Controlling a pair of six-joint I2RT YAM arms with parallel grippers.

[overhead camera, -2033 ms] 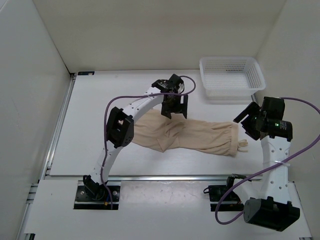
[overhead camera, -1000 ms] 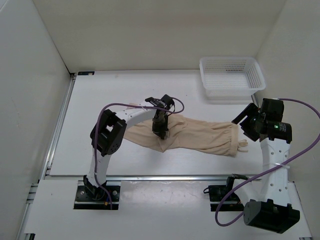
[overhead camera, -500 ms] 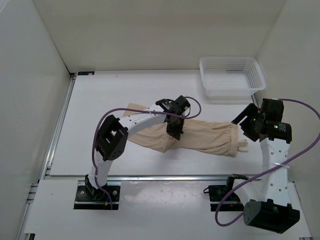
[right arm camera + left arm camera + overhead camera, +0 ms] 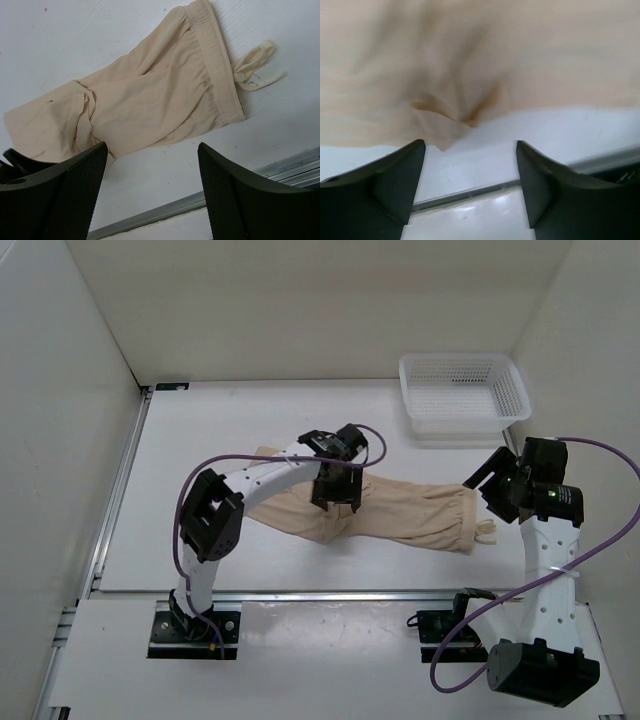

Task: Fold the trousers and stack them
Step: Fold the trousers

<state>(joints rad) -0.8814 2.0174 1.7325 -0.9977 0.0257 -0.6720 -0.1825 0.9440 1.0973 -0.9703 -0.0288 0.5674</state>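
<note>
The beige trousers lie stretched across the table, waistband and drawstring at the right end, the left part doubled over into a rumpled fold. My left gripper hangs just above that fold, at the cloth's near edge, open with nothing between its fingers. My right gripper hovers open above the table beside the waistband end, clear of the trousers.
A white mesh basket stands at the back right corner. A metal rail runs along the table's near edge. White walls close in the left, back and right sides.
My left gripper, shut on the cloth a second ago while dragging it right, has opened and let the fold drop, lifting slightly. The right arm has not moved.
</note>
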